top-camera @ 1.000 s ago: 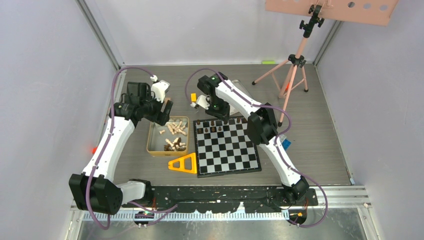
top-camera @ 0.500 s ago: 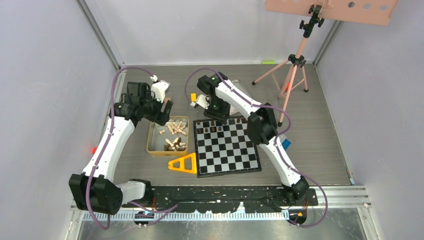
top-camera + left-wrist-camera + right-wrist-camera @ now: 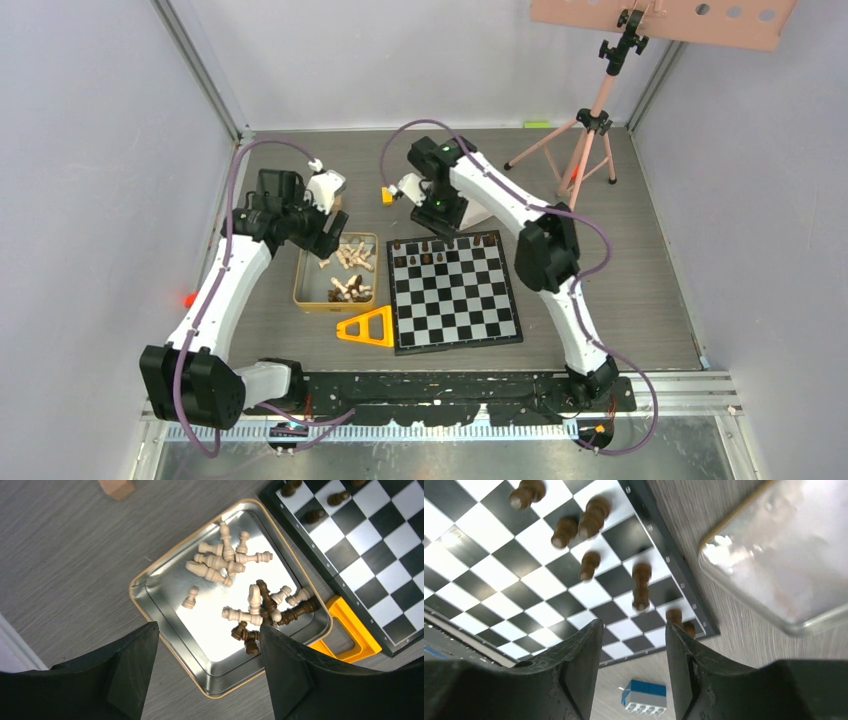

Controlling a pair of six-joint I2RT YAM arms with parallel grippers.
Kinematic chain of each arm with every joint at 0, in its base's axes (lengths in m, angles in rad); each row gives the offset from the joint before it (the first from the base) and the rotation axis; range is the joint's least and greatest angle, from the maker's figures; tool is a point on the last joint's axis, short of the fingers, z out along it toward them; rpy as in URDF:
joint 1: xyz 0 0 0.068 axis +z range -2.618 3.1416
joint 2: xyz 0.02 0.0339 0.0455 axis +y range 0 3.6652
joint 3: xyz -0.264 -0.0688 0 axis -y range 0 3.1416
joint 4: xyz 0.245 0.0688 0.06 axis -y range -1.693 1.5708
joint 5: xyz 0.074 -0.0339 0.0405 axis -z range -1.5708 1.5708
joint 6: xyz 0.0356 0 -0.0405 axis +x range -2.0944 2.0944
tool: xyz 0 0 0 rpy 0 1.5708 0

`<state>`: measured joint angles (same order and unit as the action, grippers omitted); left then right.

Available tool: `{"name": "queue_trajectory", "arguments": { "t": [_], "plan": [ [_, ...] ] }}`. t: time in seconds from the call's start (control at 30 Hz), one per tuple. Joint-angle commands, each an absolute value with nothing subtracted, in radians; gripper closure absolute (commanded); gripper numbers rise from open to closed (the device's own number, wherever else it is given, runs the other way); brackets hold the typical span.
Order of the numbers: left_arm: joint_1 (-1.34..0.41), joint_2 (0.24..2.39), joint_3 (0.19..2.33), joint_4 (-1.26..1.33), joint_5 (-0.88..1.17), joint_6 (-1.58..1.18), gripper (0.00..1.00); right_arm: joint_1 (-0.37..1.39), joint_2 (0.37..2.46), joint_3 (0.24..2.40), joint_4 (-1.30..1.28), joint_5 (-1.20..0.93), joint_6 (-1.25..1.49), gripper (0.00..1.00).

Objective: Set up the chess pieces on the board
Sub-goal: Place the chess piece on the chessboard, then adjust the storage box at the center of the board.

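My left pincer [image 3: 207, 635] is wide open and empty. The chess pieces [image 3: 211, 573] lie flat right under it, in the tin [image 3: 165, 599].

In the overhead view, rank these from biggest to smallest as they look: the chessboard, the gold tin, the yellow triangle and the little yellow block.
1. chessboard
2. gold tin
3. yellow triangle
4. little yellow block, which sits farther back but is clearly the smallest anyway

We are seeing the square, black-and-white checked chessboard [image 3: 455, 300] lying open; a few dark brown wooden chessmen [image 3: 427, 258] are standing on its two far rows. More chessmen [image 3: 215, 572], pale beige and dark brown, are lying jumbled in the gold-rimmed tin [image 3: 165, 625] beside it.
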<state>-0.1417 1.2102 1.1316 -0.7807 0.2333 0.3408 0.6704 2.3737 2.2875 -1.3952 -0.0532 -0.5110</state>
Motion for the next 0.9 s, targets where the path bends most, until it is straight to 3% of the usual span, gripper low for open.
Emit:
{"name": "queue_trajectory", "arguments": {
  "t": [0.0, 0.3, 0.6, 0.87],
  "plan": [
    [-0.137, 1.201, 1.069, -0.809, 0.333, 0.444, 0.25, 0.643, 2.087, 2.162, -1.240, -0.117, -0.458, 0.45],
    [-0.190, 1.292, 0.965, -0.769, 0.368, 0.491, 0.32, 0.600, 1.871, 1.854, -1.089, -0.123, -0.424, 0.47],
    [-0.262, 1.356, 0.933, -0.721, 0.306, 0.431, 0.29, 0.540, 1.761, 1.655, -1.028, -0.150, -0.402, 0.48],
    [-0.235, 1.311, 0.993, -0.760, -0.073, 0.400, 0.24, 0.511, 1.695, 1.555, -0.997, -0.163, -0.397, 0.49]
  ]
}}
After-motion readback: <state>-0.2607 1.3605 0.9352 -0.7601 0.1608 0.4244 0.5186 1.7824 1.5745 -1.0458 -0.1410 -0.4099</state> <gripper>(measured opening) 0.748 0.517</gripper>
